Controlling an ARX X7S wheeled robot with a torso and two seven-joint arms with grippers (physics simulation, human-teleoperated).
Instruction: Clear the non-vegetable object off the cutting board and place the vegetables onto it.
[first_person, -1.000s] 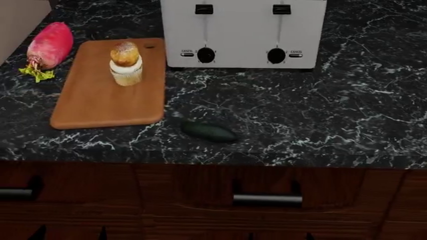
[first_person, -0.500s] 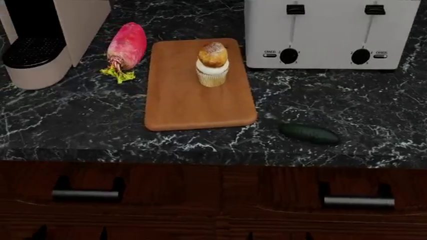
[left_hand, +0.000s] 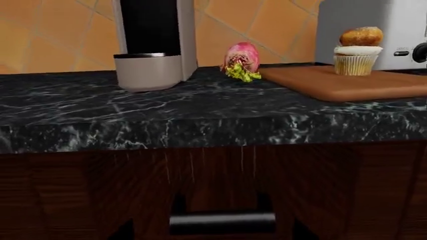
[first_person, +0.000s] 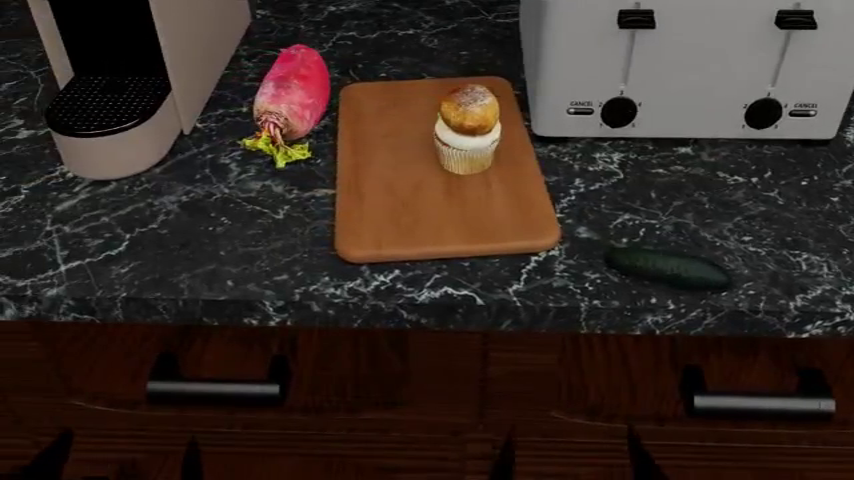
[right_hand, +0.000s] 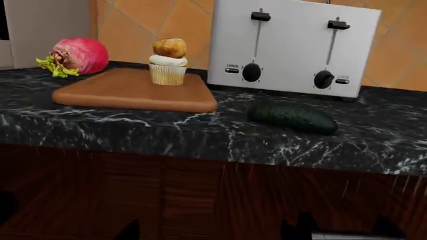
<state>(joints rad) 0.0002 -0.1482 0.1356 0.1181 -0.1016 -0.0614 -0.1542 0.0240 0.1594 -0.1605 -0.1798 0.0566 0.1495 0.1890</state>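
Black marble worktop (first_person: 200, 250) fills the head view, drawers with metal handles (first_person: 214, 392) under its front edge, orange tiles behind it in the wrist views; the board (first_person: 434, 200) lies flat near the middle, long side running from front edge to back; on it, at the back end, the cupcake (first_person: 469, 128) stands upright, golden dome over white frosting and a pleated case; it is the only thing on the board. Just off the board's left edge lies the radish (first_person: 292, 93), pink-red, leafy stub pointing toward the front edge, close to the board but not on it; further left, at the back left corner, a coffee machine (first_person: 127, 70) sits; a white toaster (first_person: 687, 65) stands along the back edge on the right, just beside the board's back right corner. Over to the right, the cucumber (first_person: 667, 268) lies near the front edge, off the board's front right corner and apart from it. Both claws show, released, their fingertips spread apart; only dark tips at the bottom of the pictures.
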